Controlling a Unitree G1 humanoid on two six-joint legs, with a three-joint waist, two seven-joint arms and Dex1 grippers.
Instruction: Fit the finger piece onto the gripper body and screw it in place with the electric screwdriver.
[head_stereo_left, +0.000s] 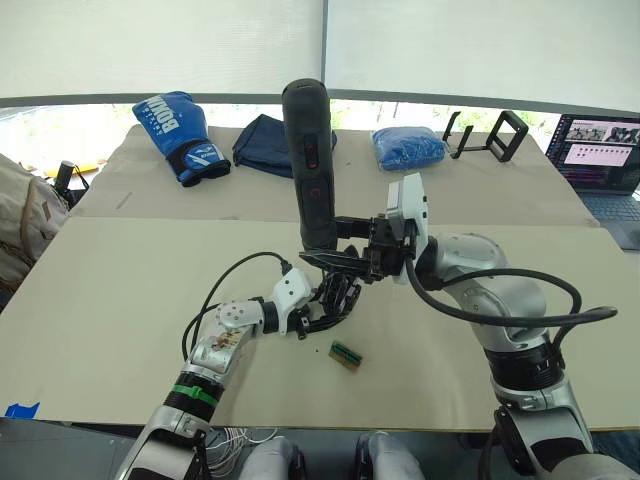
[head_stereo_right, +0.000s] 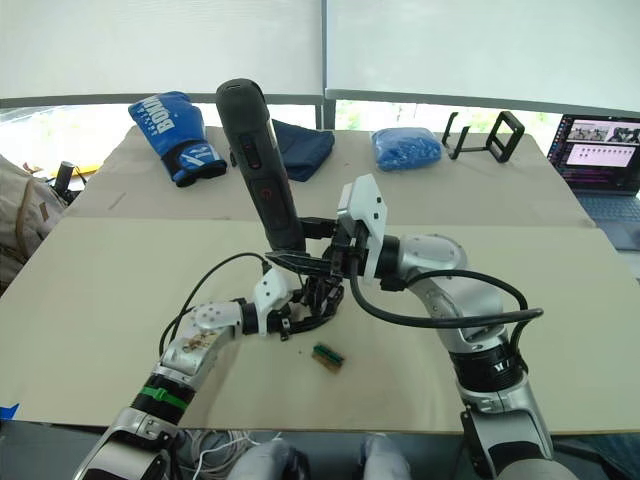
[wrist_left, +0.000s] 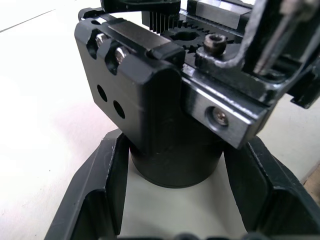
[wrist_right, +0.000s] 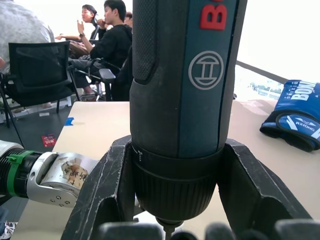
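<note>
Nearest, on the table (head_stereo_left: 120, 300): a small green-brown block (head_stereo_left: 346, 354), lying loose. Just beyond it, the left gripper (head_stereo_left: 322, 305), fingers (wrist_left: 95, 185) clamped around the gripper body (wrist_left: 165, 120) at its round barrel. Above that, the right gripper (head_stereo_left: 345, 262), pinching the screwdriver (head_stereo_left: 312, 160) upright, bit down over the body. Far left: a blue boxing glove (head_stereo_left: 180, 135). Far right: a laptop (head_stereo_left: 605, 165).

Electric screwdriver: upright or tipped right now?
Roughly upright: the electric screwdriver stands bit-down in the right gripper, over the gripper body.
</note>
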